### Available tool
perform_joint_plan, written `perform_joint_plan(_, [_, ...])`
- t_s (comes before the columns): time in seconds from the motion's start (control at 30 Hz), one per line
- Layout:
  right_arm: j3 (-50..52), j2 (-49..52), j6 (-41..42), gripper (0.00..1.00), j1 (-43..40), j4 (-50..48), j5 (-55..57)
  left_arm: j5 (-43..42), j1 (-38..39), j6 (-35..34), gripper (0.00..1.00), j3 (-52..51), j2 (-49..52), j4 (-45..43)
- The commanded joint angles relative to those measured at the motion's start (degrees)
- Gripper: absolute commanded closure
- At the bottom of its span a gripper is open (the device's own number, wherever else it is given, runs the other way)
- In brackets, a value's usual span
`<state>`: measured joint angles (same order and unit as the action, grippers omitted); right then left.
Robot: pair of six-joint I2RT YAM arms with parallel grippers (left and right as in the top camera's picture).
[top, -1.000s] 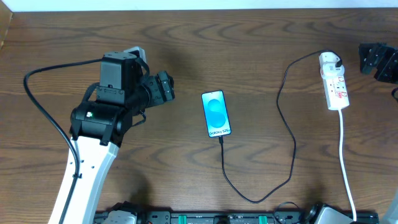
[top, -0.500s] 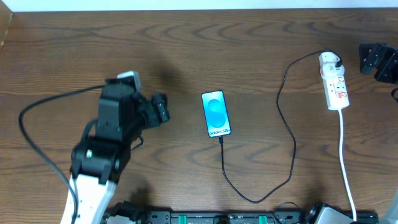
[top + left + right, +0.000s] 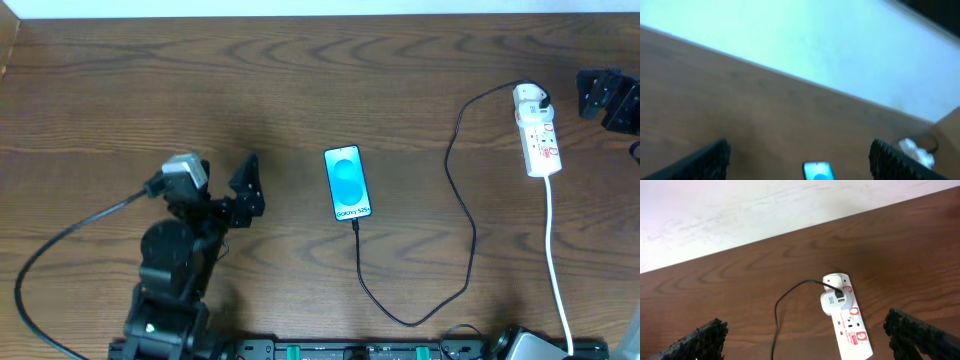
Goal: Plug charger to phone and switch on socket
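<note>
Looking down from above, I read the plug end of the charger (image 3: 465,215) as already seated in the near short edge of the phone (image 3: 347,183), though the joint is too small to be sure. The phone lies face up in the middle of the counter (image 3: 300,80), its long axis running away from me. The black cable loops toward the near edge, climbs to the right and ends at its white adapter (image 3: 832,301), plugged into the far end of the socket (image 3: 543,150).

I judge the switch to be the step left. The socket lies far right, long axis near-to-far, slightly tilted, its lead (image 3: 556,260) trailing toward me. The right hand (image 3: 807,340) hangs just right of the strip's far end, apart from it, fingers spread wide and holding nothing. The left hand (image 3: 250,187), also wide open and empty, sits left of the phone, well apart from the socket, so the right arm is the nearer. The red switch markings (image 3: 854,325) lie nearer me than the adapter. I cannot tell the switch's position.
</note>
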<state>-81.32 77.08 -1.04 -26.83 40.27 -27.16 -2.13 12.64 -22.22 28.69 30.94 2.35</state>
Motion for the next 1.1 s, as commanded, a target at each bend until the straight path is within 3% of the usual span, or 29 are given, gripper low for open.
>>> perform_joint_plan(0.0, [-0.42,-0.28,0.35,0.01,-0.09,0.07,0.04,2.60,0.13,0.79,0.11,-3.74,-3.52,-3.65])
perform_joint_plan(0.67, [-0.42,-0.28,0.37,0.01,-0.09,0.07,0.04,9.09,0.22,0.79,0.11,-18.21,-27.91,-5.92])
perform_joint_plan(0.77, [-0.42,-0.28,0.37,0.01,-0.09,0.07,0.04,10.10,-0.22,0.79,0.11,-21.94,-31.01,-9.07])
perform_joint_plan(0.9, [-0.42,-0.31,0.35,0.01,-0.09,0.07,0.04,10.38,-1.84,0.79,0.11,-28.68,-30.86,-20.37])
perform_joint_plan(1.07, [-0.42,-0.28,0.37,0.01,-0.09,0.07,0.04,11.87,-4.33,0.81,0.11,-28.46,-30.86,-19.58])
